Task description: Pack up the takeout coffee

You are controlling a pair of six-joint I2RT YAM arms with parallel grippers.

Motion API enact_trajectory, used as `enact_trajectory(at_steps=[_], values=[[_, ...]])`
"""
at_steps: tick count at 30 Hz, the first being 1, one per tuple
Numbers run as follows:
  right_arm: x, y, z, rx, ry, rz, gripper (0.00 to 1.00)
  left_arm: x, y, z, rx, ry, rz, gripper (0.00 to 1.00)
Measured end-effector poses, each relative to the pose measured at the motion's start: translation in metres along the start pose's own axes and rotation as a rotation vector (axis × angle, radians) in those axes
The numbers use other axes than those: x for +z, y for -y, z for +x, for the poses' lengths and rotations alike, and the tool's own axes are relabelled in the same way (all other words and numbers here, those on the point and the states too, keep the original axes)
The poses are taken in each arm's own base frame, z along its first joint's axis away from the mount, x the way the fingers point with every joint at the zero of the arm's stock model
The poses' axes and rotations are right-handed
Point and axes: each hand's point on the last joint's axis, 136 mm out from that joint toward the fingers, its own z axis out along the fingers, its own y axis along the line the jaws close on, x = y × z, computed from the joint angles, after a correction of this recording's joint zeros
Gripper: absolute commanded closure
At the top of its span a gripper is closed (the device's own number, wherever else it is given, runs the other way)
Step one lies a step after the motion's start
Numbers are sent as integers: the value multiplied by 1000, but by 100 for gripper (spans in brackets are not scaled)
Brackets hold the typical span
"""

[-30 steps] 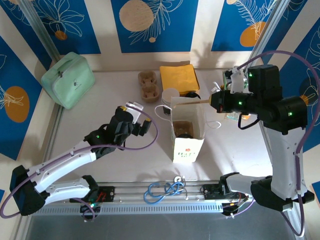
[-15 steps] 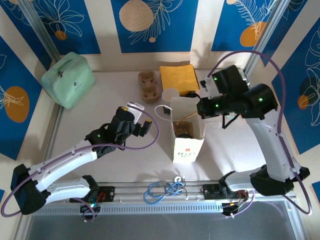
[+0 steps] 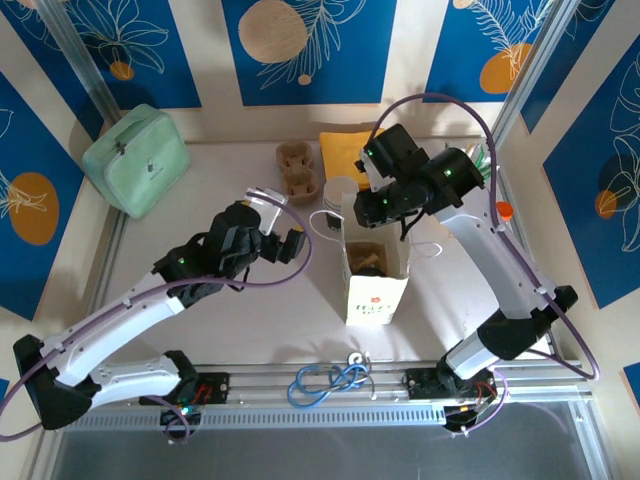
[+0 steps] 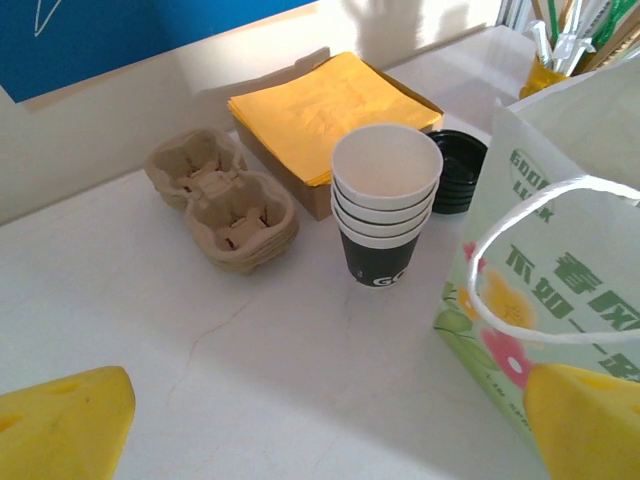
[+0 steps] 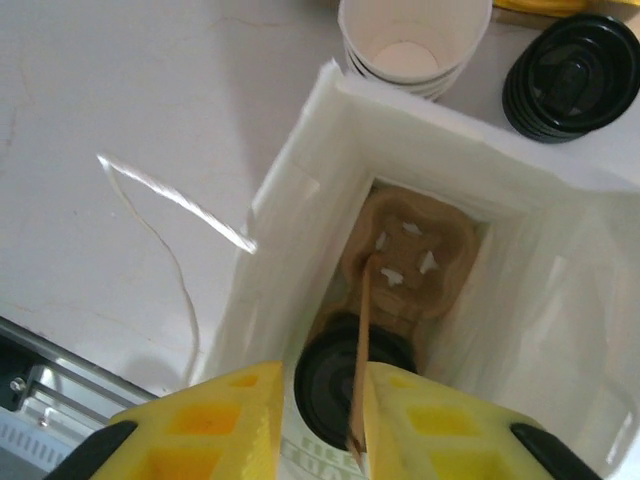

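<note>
A white paper bag (image 3: pixel 376 272) with a flower print stands mid-table, its mouth open. In the right wrist view, inside the bag's walls (image 5: pixel 300 200), lies a brown cardboard cup carrier (image 5: pixel 415 250) with a black-lidded coffee cup (image 5: pixel 330 385) in its near slot. My right gripper (image 5: pixel 322 400) hovers over the bag (image 3: pixel 385 205), jaws slightly apart. A thin wooden stir stick (image 5: pixel 360 340) leans on the right finger only and points down into the carrier. My left gripper (image 3: pixel 285 240) stands wide open left of the bag with nothing between its fingers (image 4: pixel 325 430).
A stack of paper cups (image 4: pixel 385 205) and black lids (image 4: pixel 455 170) stand just behind the bag. Yellow napkins (image 4: pixel 325 110) and spare cardboard carriers (image 4: pixel 225 195) lie further back. A holder of sticks and straws (image 4: pixel 560 50) is far right; a mint pouch (image 3: pixel 137 158) far left.
My right arm swung in from the right and now hangs over the bag with the stick. Its jaws have parted from shut. The left arm shifted slightly.
</note>
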Motion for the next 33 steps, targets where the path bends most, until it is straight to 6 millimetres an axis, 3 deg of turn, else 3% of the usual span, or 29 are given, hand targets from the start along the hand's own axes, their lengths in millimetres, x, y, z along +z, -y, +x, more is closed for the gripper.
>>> enact_trajectory(at_steps=[9, 13, 17, 25, 33], values=[[-24, -8, -51, -17, 168, -36, 63, -11, 4, -7, -13, 1, 41, 1], [-27, 6, -70, -22, 225, 11, 58, -14, 7, -10, -13, 0, 61, 1], [-20, 35, -92, 19, 265, 79, 57, -12, 9, -10, -12, -5, 67, 1], [15, 115, -137, 141, 324, 262, 52, -2, 11, -3, 2, -38, 61, 1], [88, 171, -176, 175, 294, 270, 49, -1, 6, -9, 17, -43, 28, 1]])
